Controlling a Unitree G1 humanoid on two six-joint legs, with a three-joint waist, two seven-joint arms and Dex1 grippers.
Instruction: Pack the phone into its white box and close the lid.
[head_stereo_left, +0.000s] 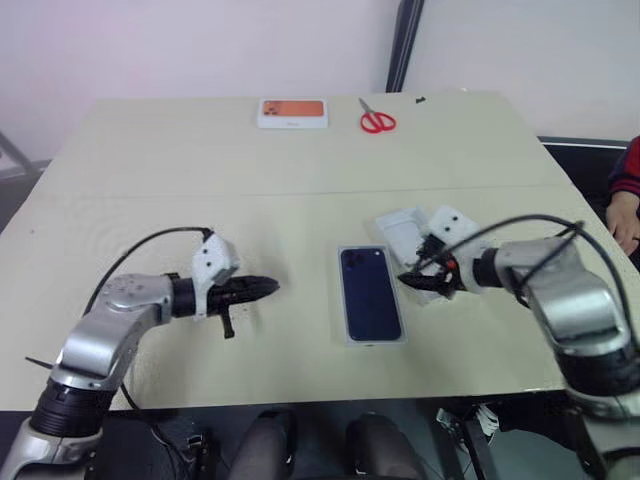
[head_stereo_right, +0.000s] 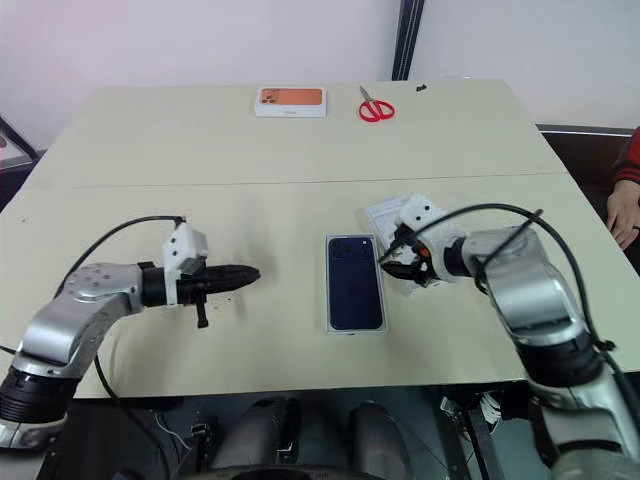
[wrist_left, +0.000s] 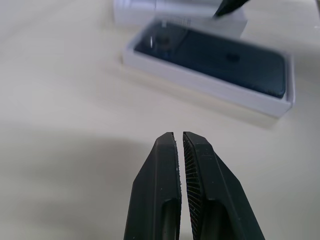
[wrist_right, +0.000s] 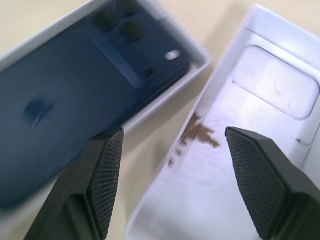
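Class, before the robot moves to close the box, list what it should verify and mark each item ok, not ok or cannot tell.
1. phone lying flat inside the white box: ok.
2. lid on the box: not ok; it lies inside-up beside the box.
3. right gripper open over the lid's near edge: ok.
4. Lid gripped: not ok.
5. left gripper shut and apart from the box: ok.
6. scissors and orange-pictured box at the far edge, out of the way: ok.

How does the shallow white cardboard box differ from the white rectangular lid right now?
The white box holds the dark navy phone; the lid lies empty, inside facing up. The box lies square on the beige table; the lid is skewed. Both are white and lie flat.
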